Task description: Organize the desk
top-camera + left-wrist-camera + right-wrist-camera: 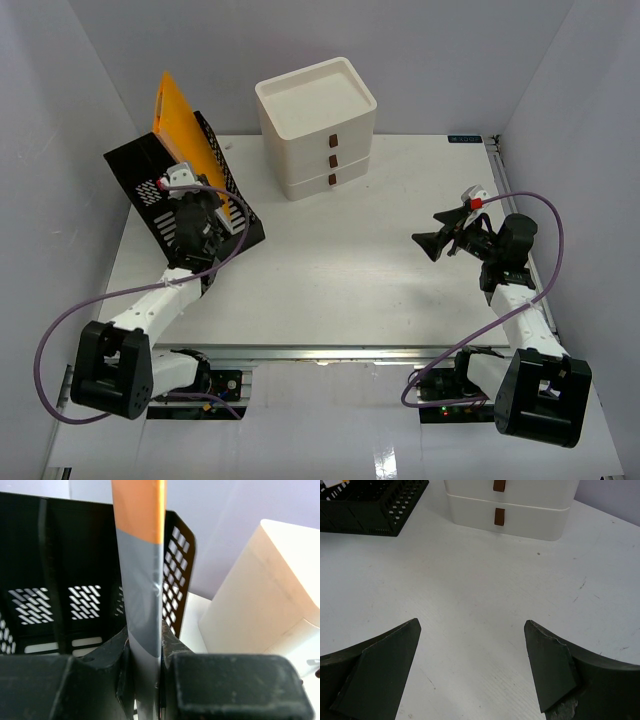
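Note:
The white desk (330,285) holds a black mesh file rack (140,175) at its back left, leaning. A thin orange folder (178,112) stands in that rack. My left gripper (212,205) is at the rack's right side, shut on the folder's edge. In the left wrist view the folder (142,555) runs upright between the fingers (175,645), orange above and grey below, with my left gripper (145,650) closed on it. My right gripper (428,235) hovers over the right half of the desk, open and empty. Only bare desk (470,570) shows beneath my right gripper (472,625).
A cream three-drawer box (318,125) stands at the back centre, close to the rack's right wall (175,555). It also shows ahead of the right gripper, as the drawer box (520,515). White walls close in both sides. A metal rail (330,352) runs along the front edge.

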Tool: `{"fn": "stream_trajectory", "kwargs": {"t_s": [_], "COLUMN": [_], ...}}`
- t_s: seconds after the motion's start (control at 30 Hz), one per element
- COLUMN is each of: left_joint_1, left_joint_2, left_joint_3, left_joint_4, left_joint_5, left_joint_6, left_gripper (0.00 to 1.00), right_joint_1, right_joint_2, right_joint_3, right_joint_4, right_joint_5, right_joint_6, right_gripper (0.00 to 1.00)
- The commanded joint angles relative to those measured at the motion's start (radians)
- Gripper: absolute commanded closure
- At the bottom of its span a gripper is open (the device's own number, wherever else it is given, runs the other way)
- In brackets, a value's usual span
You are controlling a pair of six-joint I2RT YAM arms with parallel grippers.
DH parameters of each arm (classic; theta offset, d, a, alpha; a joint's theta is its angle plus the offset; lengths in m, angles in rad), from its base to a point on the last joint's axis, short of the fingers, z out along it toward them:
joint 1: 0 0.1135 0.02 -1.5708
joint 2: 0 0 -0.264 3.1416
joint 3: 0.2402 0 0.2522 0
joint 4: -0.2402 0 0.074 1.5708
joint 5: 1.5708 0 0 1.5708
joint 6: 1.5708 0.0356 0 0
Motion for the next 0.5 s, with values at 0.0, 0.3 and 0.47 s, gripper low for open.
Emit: {"fn": "stream_trajectory", "kwargs": {"t_s": [0.0, 0.3, 0.47], "left_joint_1": [-0.051, -0.096, -0.109], "left_joint_2": [0.073, 0.195, 0.216], "left_joint_3": [0.057, 0.095, 0.121], "left_joint_4": [0.141, 0.178, 0.139], "left_joint_5": [-0.125, -0.259, -0.275], "left_joint_6": [0.106, 0.142, 0.11], "left_gripper": [1.0, 1.0, 1.0], "right_joint_1": [-0.011, -0.013, -0.016], "right_joint_2": [0.0, 0.001, 0.001], "right_joint_3": [-0.001, 0.001, 0.0], "right_joint_4": [0.047, 0.049, 0.048], "right_joint_5": [-0.005, -0.008, -0.008], "right_joint_6": [0.005, 0.008, 0.007], "right_gripper": [0.1, 0.09, 0.09]}}
